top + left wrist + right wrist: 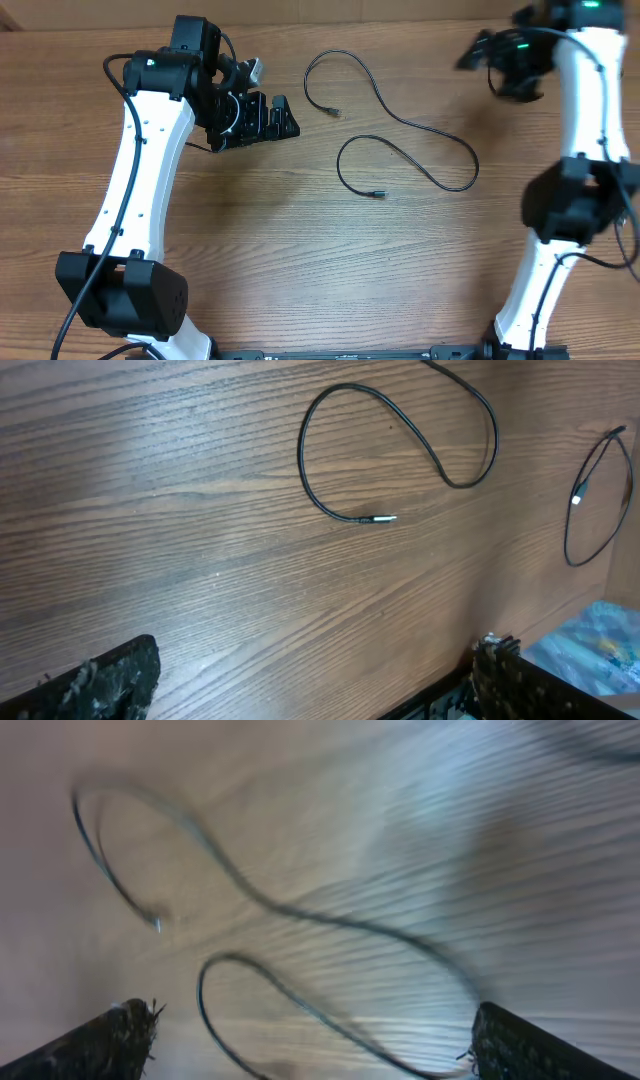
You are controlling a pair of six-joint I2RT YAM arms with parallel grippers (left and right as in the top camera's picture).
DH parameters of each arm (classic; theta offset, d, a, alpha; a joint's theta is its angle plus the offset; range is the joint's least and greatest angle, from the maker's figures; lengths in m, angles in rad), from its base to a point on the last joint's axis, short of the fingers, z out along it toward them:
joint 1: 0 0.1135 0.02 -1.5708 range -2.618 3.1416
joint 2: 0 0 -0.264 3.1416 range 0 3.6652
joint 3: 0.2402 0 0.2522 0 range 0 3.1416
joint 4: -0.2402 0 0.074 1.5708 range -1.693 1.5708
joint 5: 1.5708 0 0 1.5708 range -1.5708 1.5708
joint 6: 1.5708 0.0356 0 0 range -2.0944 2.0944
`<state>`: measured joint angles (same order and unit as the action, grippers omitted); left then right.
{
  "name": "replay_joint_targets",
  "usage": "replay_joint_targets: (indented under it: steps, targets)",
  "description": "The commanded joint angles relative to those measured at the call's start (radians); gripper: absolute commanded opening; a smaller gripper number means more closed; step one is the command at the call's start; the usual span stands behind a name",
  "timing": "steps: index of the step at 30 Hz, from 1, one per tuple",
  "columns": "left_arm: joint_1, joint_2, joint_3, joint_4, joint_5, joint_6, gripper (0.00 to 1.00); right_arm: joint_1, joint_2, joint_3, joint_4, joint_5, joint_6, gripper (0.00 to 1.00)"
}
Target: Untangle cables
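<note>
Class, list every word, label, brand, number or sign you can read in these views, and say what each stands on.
None can be read: no lettering shows on the cables, the wooden table or the arms.
The blue object in the left wrist view is too blurred to tell.

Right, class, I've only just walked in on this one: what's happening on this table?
Two white robot arms are set to untangle cables. More than one thin black cable with small plug ends is in view. One lies in a loose S-curve on the brown wooden table and doesn't cross itself. Neither arm touches it. The left gripper is open and empty, off to one side of that cable. The right gripper is also open and empty, and its own view is blurred.
</note>
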<state>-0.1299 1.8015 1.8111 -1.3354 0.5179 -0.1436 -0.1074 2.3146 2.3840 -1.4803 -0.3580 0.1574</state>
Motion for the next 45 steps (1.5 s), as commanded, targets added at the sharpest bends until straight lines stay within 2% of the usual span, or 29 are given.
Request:
replay_joint_targets:
  steps: [1,8,13,15,21,24,30,32,37,42,45]
  targets:
    - [0.005,0.011,0.008,0.001,-0.005,0.005,1.00,0.092,0.034,-0.031,0.005,0.005,-0.055,1.00]
    - [0.005,0.011,0.008,0.001,-0.005,0.005,1.00,0.243,0.044,-0.218,0.086,0.047,-0.058,1.00]
    - [0.005,0.011,0.008,0.001,-0.005,0.005,1.00,0.294,0.044,-0.370,0.200,0.334,-0.059,1.00]
    - [0.005,0.011,0.008,0.001,-0.005,0.005,0.99,0.300,0.044,-0.423,0.241,0.402,-0.103,1.00]
    - [0.005,0.011,0.008,0.001,-0.005,0.005,1.00,0.299,0.044,-0.560,0.334,0.412,-0.344,1.00]
    - [0.005,0.011,0.008,0.001,-0.005,0.005,1.00,0.298,0.044,-0.599,0.393,0.481,-0.350,1.00]
    - [0.005,0.011,0.008,0.001,-0.005,0.005,0.99,0.306,0.044,-0.610,0.496,0.757,-0.350,1.00]
    - [0.005,0.011,0.008,0.001,-0.005,0.005,1.00,0.306,0.044,-0.610,0.540,0.748,-0.360,1.00]
    - [0.005,0.011,0.008,0.001,-0.005,0.005,1.00,0.293,0.044,-0.610,0.575,0.483,-0.550,1.00]
    - [0.005,0.011,0.008,0.001,-0.005,0.005,1.00,0.290,0.056,-0.611,0.591,0.326,-0.635,1.00]
    - [0.005,0.011,0.008,0.001,-0.005,0.005,0.99,0.290,0.068,-0.611,0.605,0.326,-0.635,0.86]
